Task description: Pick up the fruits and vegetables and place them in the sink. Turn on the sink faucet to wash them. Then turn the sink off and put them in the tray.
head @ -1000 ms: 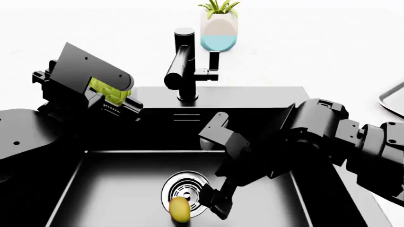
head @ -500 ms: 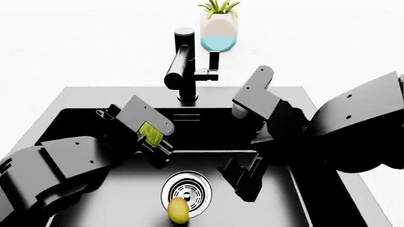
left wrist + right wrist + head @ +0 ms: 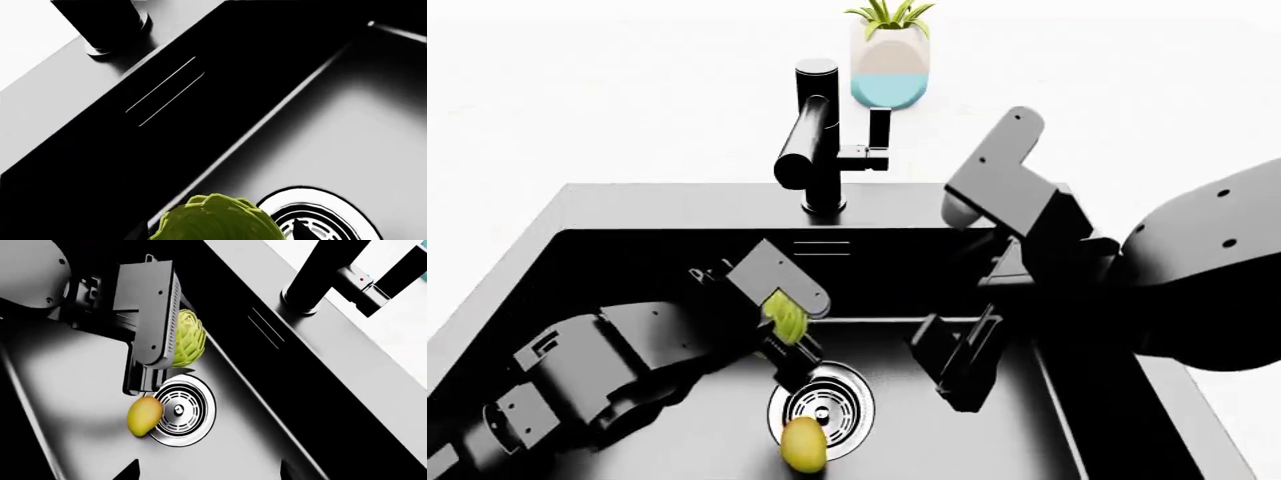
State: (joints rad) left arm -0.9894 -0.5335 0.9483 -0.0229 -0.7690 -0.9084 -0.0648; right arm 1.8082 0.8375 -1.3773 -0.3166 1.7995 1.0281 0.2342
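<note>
Inside the large black rectangular sink (image 3: 601, 250), the left claw (image 3: 785, 318) grips the light green scaly artichoke (image 3: 783, 309) just above the round chrome drain (image 3: 821, 405). The smooth yellow mango (image 3: 806, 443) lies on the drain's near edge. To the right, the right claw (image 3: 958, 362) hangs over the basin, holding nothing, its fingers apart.

Left arm reaches low and forward, its gripper (image 3: 785, 315) clamped around something green — right arm is raised, its gripper (image 3: 958, 355) pointing down, jaws apart.
</note>
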